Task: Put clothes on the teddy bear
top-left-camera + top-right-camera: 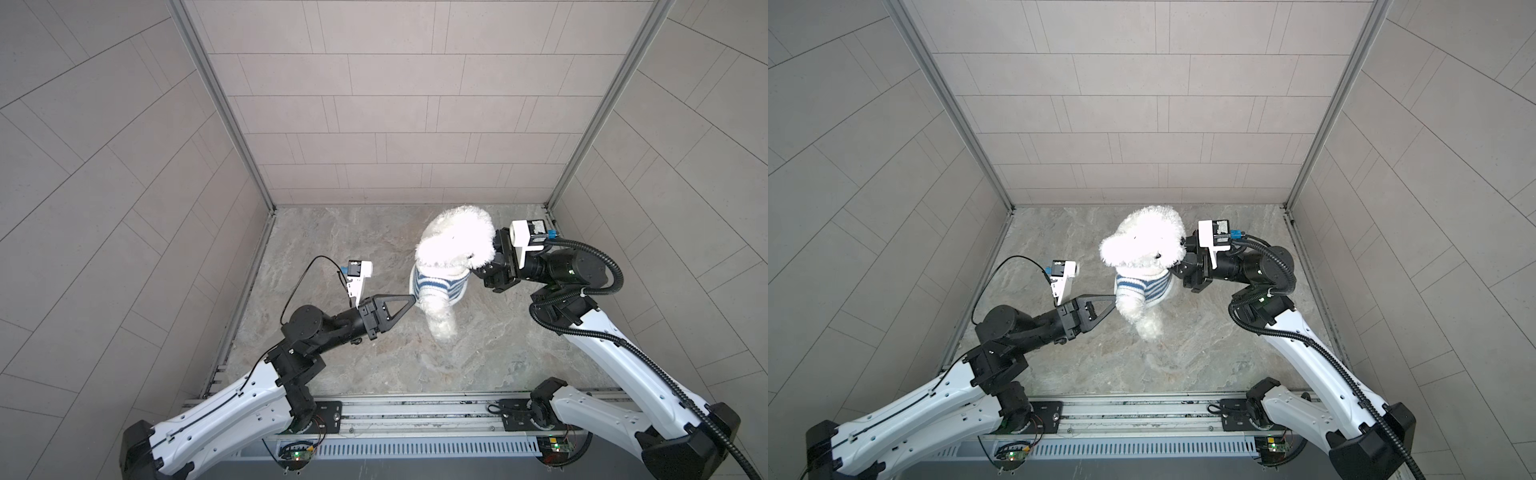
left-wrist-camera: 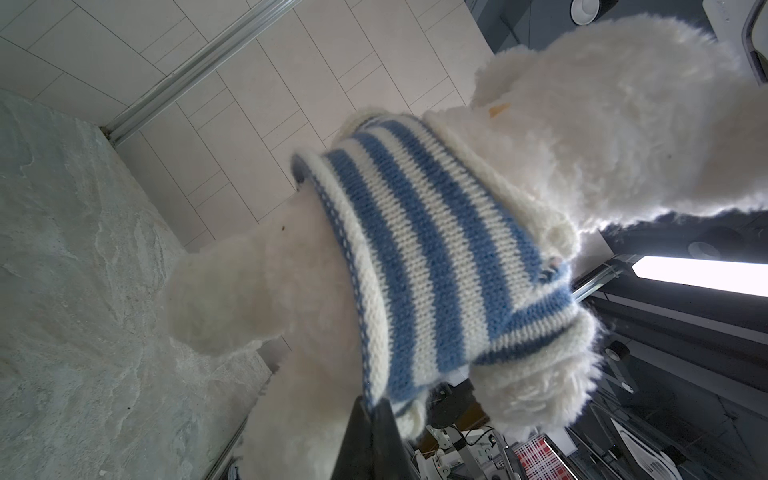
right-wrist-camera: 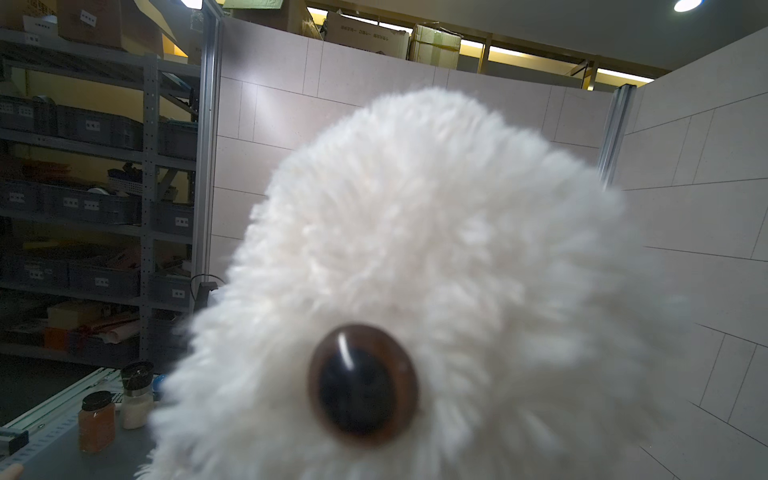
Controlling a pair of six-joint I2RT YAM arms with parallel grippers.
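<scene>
The teddy bear (image 1: 455,245) stands upright toward the back of the marbled table (image 1: 332,353), between the arms, with a blue-and-white striped sweater (image 1: 440,286) around its body. The left gripper (image 1: 411,297) is pinched on the sweater's lower hem; the right gripper (image 1: 478,272) is buried in fur under the bear's head, so its grip cannot be told. In the right wrist view, a small jar (image 3: 97,422) holds something amber and the grinder (image 3: 136,395) beside it holds white grains.
</scene>
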